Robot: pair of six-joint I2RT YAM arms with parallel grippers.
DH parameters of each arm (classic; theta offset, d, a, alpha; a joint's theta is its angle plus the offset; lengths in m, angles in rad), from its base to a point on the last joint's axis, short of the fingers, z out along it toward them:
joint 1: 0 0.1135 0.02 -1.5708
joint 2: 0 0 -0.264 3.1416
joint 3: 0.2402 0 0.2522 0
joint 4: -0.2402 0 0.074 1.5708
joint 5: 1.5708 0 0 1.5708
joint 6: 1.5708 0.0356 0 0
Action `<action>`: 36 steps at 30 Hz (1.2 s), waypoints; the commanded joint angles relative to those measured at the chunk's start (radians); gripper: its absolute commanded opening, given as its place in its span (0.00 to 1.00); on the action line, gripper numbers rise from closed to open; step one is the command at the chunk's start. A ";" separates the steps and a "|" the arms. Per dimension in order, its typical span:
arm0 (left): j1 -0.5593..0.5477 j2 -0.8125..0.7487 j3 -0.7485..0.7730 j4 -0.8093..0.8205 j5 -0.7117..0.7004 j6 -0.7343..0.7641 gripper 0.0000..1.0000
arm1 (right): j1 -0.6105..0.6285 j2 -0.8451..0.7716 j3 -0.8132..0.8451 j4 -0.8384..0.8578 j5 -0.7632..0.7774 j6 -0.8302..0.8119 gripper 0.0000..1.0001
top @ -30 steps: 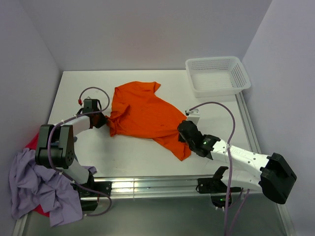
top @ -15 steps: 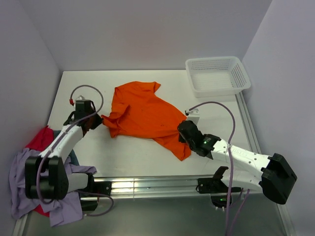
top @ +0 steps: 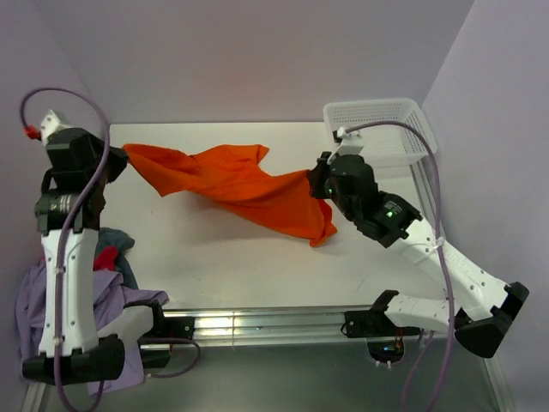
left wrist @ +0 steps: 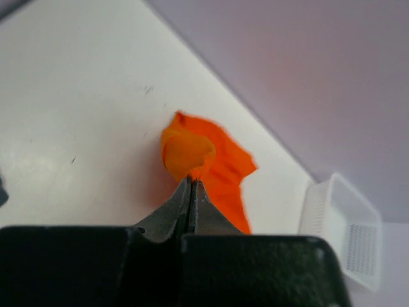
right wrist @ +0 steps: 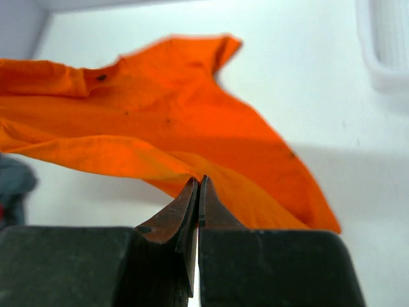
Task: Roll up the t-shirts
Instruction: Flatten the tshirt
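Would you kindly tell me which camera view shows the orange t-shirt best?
Top external: the whole orange t-shirt shows, stretched out. Right wrist shows a large part; left wrist only a bunched corner.

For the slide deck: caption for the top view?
The left gripper and right gripper hold the orange t-shirt stretched over the table.

The orange t-shirt (top: 240, 184) is pulled out long and creased across the bench's (top: 223, 257) far half. Crumpled lavender, red and grey-blue t-shirts (top: 26, 326) lie heaped beside its near left corner.
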 commanded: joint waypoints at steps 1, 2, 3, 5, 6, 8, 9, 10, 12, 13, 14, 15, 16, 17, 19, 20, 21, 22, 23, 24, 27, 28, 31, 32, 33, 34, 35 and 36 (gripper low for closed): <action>0.002 -0.117 0.160 -0.059 -0.088 0.008 0.00 | -0.007 -0.062 0.154 -0.027 -0.091 -0.088 0.00; 0.002 -0.164 0.181 -0.053 -0.106 0.006 0.00 | -0.005 -0.076 0.181 -0.025 -0.123 -0.101 0.00; 0.002 -0.183 0.206 -0.050 -0.115 0.006 0.00 | -0.005 -0.091 0.236 -0.024 -0.143 -0.111 0.00; 0.002 -0.230 0.284 -0.042 -0.119 0.014 0.00 | -0.007 -0.137 0.286 -0.018 -0.181 -0.148 0.00; 0.004 -0.243 0.309 -0.035 -0.114 0.014 0.00 | -0.007 -0.174 0.324 0.007 -0.237 -0.171 0.00; 0.002 -0.292 0.355 0.013 -0.100 0.026 0.00 | -0.007 -0.212 0.345 0.044 -0.293 -0.194 0.00; 0.002 -0.310 0.363 0.034 -0.102 0.029 0.00 | -0.005 -0.246 0.364 0.077 -0.322 -0.210 0.00; 0.004 -0.327 0.373 0.081 -0.105 0.034 0.00 | -0.007 -0.260 0.375 0.090 -0.325 -0.216 0.00; 0.002 -0.361 0.398 0.123 -0.106 0.045 0.00 | -0.005 -0.272 0.430 0.093 -0.301 -0.220 0.00; 0.002 -0.361 0.413 0.143 -0.106 0.054 0.00 | -0.007 -0.265 0.457 0.082 -0.296 -0.222 0.00; 0.002 -0.344 0.436 0.151 -0.106 0.055 0.00 | -0.007 -0.252 0.488 0.067 -0.293 -0.224 0.00; 0.002 -0.329 0.459 0.154 -0.105 0.056 0.00 | -0.007 -0.216 0.549 0.027 -0.287 -0.234 0.00; 0.004 -0.312 0.488 0.158 -0.093 0.052 0.00 | -0.007 -0.196 0.578 0.004 -0.273 -0.237 0.00; 0.002 -0.276 0.494 0.172 -0.083 0.046 0.00 | -0.005 -0.177 0.602 -0.013 -0.261 -0.237 0.00; 0.001 -0.240 0.485 0.191 -0.047 0.023 0.00 | -0.007 -0.145 0.613 -0.019 -0.235 -0.242 0.00; 0.001 -0.202 0.479 0.197 -0.039 0.016 0.00 | -0.007 -0.130 0.591 -0.002 -0.226 -0.242 0.00; 0.001 -0.183 0.479 0.200 -0.033 0.008 0.00 | -0.007 -0.119 0.583 0.002 -0.217 -0.242 0.00; 0.002 -0.166 0.461 0.214 -0.025 -0.009 0.00 | -0.007 -0.105 0.576 0.005 -0.209 -0.243 0.00; 0.001 -0.137 0.441 0.232 -0.022 -0.017 0.00 | -0.008 -0.091 0.574 0.005 -0.189 -0.245 0.00; 0.001 -0.122 0.401 0.275 -0.014 -0.027 0.00 | -0.010 -0.056 0.573 0.013 -0.181 -0.242 0.00; 0.002 -0.036 0.375 0.344 0.033 -0.058 0.00 | -0.036 0.013 0.576 0.051 -0.189 -0.230 0.00; 0.002 -0.010 0.376 0.362 0.044 -0.072 0.00 | -0.051 0.038 0.589 0.057 -0.215 -0.219 0.00; 0.001 0.123 0.456 0.412 0.108 -0.083 0.00 | -0.187 0.180 0.730 0.050 -0.406 -0.141 0.00; 0.002 0.222 0.520 0.387 0.110 -0.078 0.00 | -0.265 0.224 0.837 0.042 -0.465 -0.121 0.00; 0.002 0.273 0.677 0.360 0.118 -0.073 0.00 | -0.298 0.313 0.896 0.027 -0.552 -0.084 0.00; 0.002 0.323 0.764 0.300 0.116 -0.054 0.00 | -0.324 0.359 0.959 0.016 -0.586 -0.072 0.00; 0.002 0.407 0.847 0.283 0.110 -0.043 0.00 | -0.367 0.401 1.082 0.004 -0.617 -0.061 0.00; 0.002 0.439 0.987 0.272 0.084 -0.035 0.00 | -0.386 0.477 1.146 -0.019 -0.678 -0.032 0.00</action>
